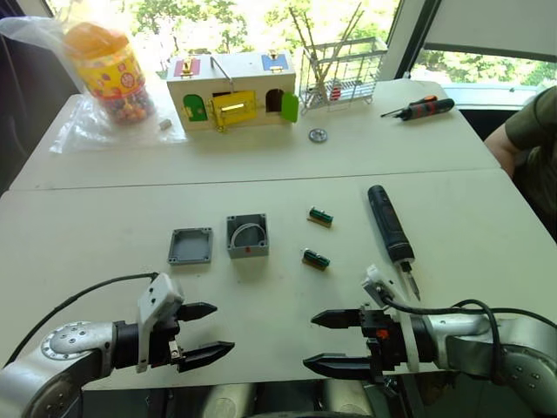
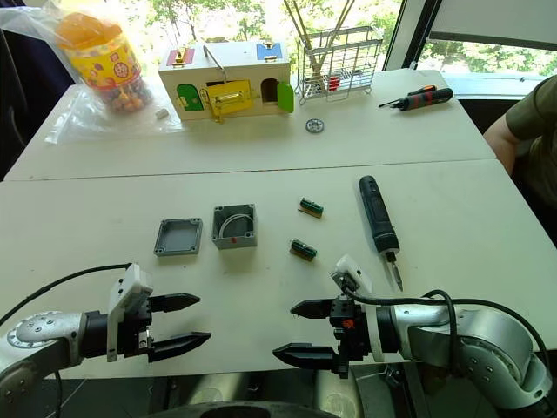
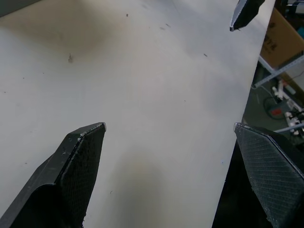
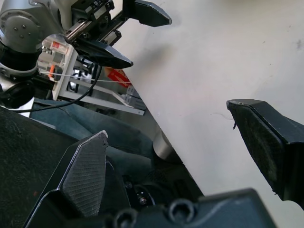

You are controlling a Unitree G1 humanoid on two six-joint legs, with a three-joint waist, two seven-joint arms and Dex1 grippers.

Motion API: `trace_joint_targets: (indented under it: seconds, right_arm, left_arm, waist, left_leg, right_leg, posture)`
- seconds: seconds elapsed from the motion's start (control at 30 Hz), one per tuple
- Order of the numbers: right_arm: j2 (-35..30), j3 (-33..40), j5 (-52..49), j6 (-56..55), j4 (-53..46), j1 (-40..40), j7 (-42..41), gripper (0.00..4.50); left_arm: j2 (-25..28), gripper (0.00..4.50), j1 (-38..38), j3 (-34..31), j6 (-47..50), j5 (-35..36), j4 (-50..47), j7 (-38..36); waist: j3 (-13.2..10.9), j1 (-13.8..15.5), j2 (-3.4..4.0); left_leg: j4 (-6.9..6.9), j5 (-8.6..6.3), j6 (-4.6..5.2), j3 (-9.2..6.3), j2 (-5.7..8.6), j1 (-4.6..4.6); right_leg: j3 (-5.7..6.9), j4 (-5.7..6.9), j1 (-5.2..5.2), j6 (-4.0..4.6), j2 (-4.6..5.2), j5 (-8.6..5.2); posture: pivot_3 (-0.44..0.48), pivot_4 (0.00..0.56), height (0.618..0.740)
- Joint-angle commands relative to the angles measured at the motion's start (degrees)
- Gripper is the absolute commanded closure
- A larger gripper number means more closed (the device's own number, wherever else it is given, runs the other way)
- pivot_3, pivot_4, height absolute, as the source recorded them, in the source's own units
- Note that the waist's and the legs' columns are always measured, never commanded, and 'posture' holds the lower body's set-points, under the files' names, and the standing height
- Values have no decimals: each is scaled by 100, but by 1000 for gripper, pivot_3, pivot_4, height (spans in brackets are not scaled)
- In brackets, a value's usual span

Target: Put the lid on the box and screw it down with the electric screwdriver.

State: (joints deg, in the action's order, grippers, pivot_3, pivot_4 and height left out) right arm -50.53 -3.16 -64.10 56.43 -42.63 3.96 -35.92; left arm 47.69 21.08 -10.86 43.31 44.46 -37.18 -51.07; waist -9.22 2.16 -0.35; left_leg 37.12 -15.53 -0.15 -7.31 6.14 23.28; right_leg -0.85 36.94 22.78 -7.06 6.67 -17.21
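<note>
We have nothing in hand; the left end effector point(image 1: 202, 333) and the right end effector point(image 1: 329, 342) both hover spread wide at the near edge of the table point(image 1: 487, 226). The lid point(image 1: 191, 246) lies flat just beside the box point(image 1: 247, 235), to its left; the electric screwdriver point(image 1: 389, 225) lies well to their right. We judge the lid comes first: pinch it by opposite rims, keep it level, line its corners with the box before letting go. We count one lid, one box, one electric screwdriver, two small green parts point(image 1: 319, 217), one hand screwdriver point(image 1: 426, 108) on the far side.
</note>
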Motion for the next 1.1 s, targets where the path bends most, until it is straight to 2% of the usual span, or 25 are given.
trace_joint_targets:
  seconds: [0.03,0.2,0.33,0.5,0.63,0.7,0.77,0.83,0.93,0.97,1.1]
  right_arm:
    - [-1,-12,0,-53,-108,-109,-176,0]
    - [-22,-104,220,-76,-160,-126,-288,0]
    - [13,48,28,-155,-152,-32,-548,0]
    - [123,100,155,-252,-69,-113,-482,0]
    - [274,244,-75,-185,64,-211,-209,0]
    - [214,448,-434,-65,84,-302,-138,0]
    - [154,591,-914,15,62,-570,-53,0]
    - [170,597,-1146,70,75,-862,76,0]
    - [197,471,-1108,107,41,-1401,277,0]
    - [220,427,-1100,117,54,-1534,336,0]
    - [267,149,-489,73,102,-2076,499,0]
  left_arm:
    - [120,53,23,-78,68,134,-73,-117]
    - [95,53,31,-59,-89,-8,-33,-120]
    - [74,53,9,-113,-123,-9,30,-131]
    - [133,53,-48,12,-117,-149,12,-68]
    - [56,53,-39,-564,92,346,-121,77]
    - [403,53,-188,-1090,215,542,99,-198]
    - [1187,53,-729,-1303,300,345,628,-612]
    - [1750,53,-1257,-1195,282,166,1042,-880]
    - [2328,53,-2907,-211,-283,-488,1654,-1336]
    - [2385,53,-3328,91,-384,-676,1804,-1454]
    - [1895,53,-5268,1627,-680,-1624,2428,-1981]
  waist:
    - [0,-2,0]
    - [0,12,0]
    - [0,6,-1]
    - [0,4,0]
    - [-1,4,-1]
    - [-3,12,-2]
    - [-5,26,-7]
    - [-5,18,-5]
    - [-7,16,-4]
    - [-8,11,-5]
    - [-9,-23,-6]
  left_leg:
    - [0,0,0,0,0,0]
    - [0,0,0,0,0,0]
    - [1,0,0,0,1,0]
    - [1,0,0,0,0,0]
    - [0,0,0,-1,0,0]
    - [0,0,0,-2,0,0]
    - [2,3,-5,-8,0,0]
    - [3,11,-18,-27,-2,-1]
    - [-1,10,-16,-26,2,2]
    - [-1,9,-13,-25,5,2]
    - [-3,24,-40,-8,8,12]
  right_leg:
    - [0,0,0,0,0,0]
    - [0,0,-1,1,0,0]
    - [0,-1,-2,1,2,-1]
    - [0,0,-1,1,1,-1]
    - [0,0,0,1,1,0]
    - [-1,0,0,1,1,0]
    - [5,6,2,1,-1,-1]
    - [22,7,22,11,-8,0]
    - [23,2,25,8,-5,2]
    - [23,3,23,4,-3,4]
    - [18,6,16,0,-1,6]
  posture:
    - [0,150,740]
    - [0,150,740]
    - [0,150,740]
    - [0,150,740]
    - [0,150,740]
    - [0,150,740]
    - [0,150,740]
    - [0,150,740]
    - [0,150,740]
    - [0,150,740]
    - [0,150,740]
